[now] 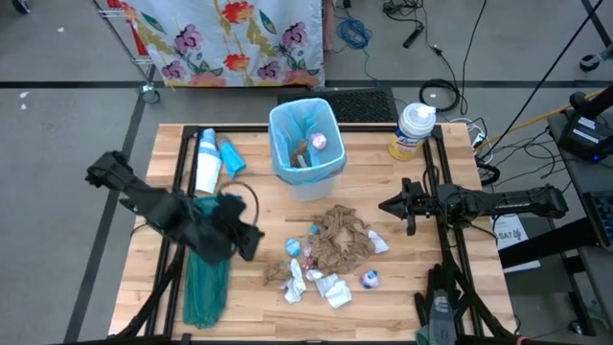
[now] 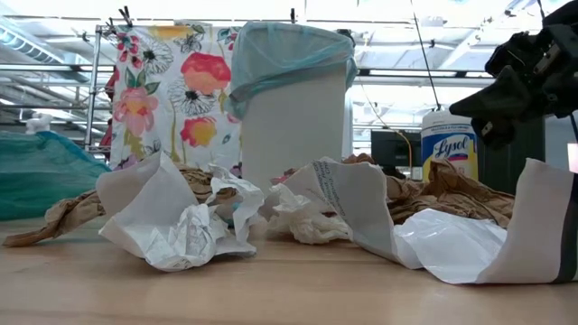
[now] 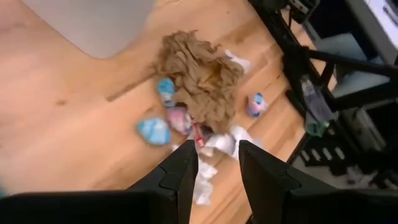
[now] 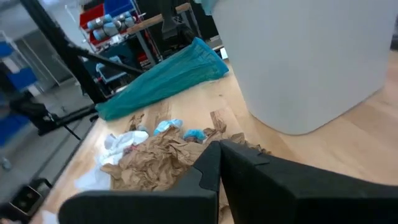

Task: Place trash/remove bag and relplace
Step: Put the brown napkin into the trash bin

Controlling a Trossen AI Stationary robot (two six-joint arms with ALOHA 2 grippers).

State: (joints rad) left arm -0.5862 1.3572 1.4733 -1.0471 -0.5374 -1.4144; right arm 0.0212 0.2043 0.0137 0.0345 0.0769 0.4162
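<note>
The trash (image 1: pixel 330 251) lies loose on the wooden table: crumpled brown paper (image 3: pixel 199 81), white scraps and small pink and blue bits. The pale blue bag (image 1: pixel 287 120) lines the white bin (image 2: pixel 293 126), folded over its rim, with a few bits of trash inside. My left gripper (image 1: pixel 255 240) hovers open above the table, just left of the trash pile, and its fingers (image 3: pixel 183 171) hold nothing. My right gripper (image 1: pixel 385 205) waits shut to the right of the pile, its tips (image 4: pixel 219 152) pointing at the brown paper.
A darker teal-green bag (image 1: pixel 206 283) lies on the table at the near left, under my left arm. A white and blue roll (image 1: pixel 206 158) lies left of the bin. A Lysol tub (image 1: pixel 414 129) stands at the far right.
</note>
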